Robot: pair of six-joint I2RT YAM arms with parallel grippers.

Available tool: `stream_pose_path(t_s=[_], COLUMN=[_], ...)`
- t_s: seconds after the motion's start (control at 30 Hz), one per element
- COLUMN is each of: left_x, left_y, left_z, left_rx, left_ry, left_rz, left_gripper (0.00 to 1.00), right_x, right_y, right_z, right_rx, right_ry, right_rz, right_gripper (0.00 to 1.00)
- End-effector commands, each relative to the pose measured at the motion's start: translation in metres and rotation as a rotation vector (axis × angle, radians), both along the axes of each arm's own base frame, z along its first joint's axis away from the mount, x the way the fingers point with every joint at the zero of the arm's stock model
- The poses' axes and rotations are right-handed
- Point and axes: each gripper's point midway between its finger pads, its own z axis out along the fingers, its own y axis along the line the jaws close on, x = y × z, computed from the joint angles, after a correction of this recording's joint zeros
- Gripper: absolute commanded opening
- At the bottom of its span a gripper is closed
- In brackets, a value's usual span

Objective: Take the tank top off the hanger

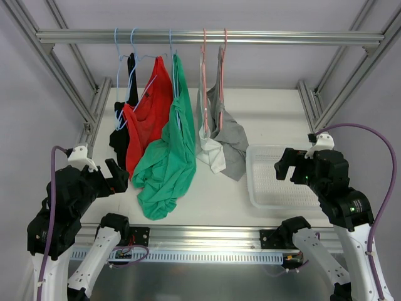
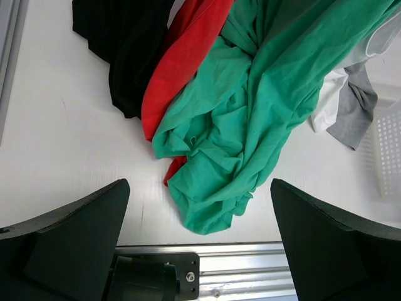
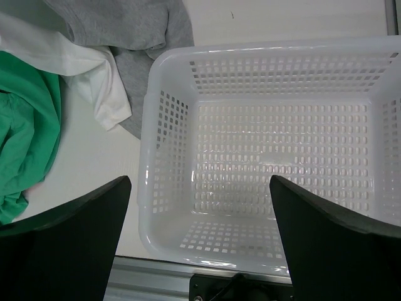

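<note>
Left gripper (image 2: 199, 202) spread wide, empty, crumpled green fabric tank top (image 2: 250, 119) ahead; right gripper (image 3: 199, 195) likewise, white perforated plastic basket (image 3: 165, 144) beneath.

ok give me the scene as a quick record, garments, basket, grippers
rail: metal bar, five hangers on it
on hangers, left to right: black garment, red garment, green garment, white garment, gray garment
hems: draped on the table
basket: white plastic, empty, right of the garments
left gripper: open, empty, left of green garment
right gripper: open, empty, over basket
</note>
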Motion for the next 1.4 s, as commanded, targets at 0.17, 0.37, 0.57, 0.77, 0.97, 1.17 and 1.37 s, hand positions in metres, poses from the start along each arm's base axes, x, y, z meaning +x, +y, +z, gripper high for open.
stream_pose_path(t_s=[0.17, 0.37, 0.57, 0.77, 0.97, 1.17, 1.37], left_x=[0.003, 0.004, 0.057, 0.101, 0.174, 0.228, 0.256], left_y=[-0.04, -0.096, -0.112, -0.196, -0.263, -0.298, -0.315], left_z=[0.016, 0.091, 0.156, 0.196, 0.213, 0.201, 0.187], left_rx=[-0.106, -0.272, -0.258, -0.075, 0.047, 0.158, 0.211], left_ry=[0.007, -0.069, -0.131, -0.207, -0.311, -0.381, -0.411], left_rz=[-0.197, -0.495, -0.522, -0.558, -0.478, -0.38, -0.349], left_gripper=[0.99, 0.98, 0.99, 0.99, 0.99, 0.88, 0.74], right_x=[0.004, 0.007, 0.012, 0.014, 0.007, -0.003, -0.006], right_y=[0.0, 0.012, 0.013, 0.009, 0.004, 0.013, 0.023], right_z=[0.014, 0.012, 0.013, 0.017, 0.029, 0.03, 0.031], right_rx=[0.039, 0.097, 0.099, 0.098, 0.111, 0.166, 0.195], right_ry=[-0.04, -0.03, -0.033, -0.042, -0.103, -0.108, -0.098], right_rz=[-0.032, -0.01, -0.016, -0.045, -0.051, -0.013, 0.033], right_gripper=[0.99, 0.99, 0.99, 0.99, 0.99, 0.99, 0.99])
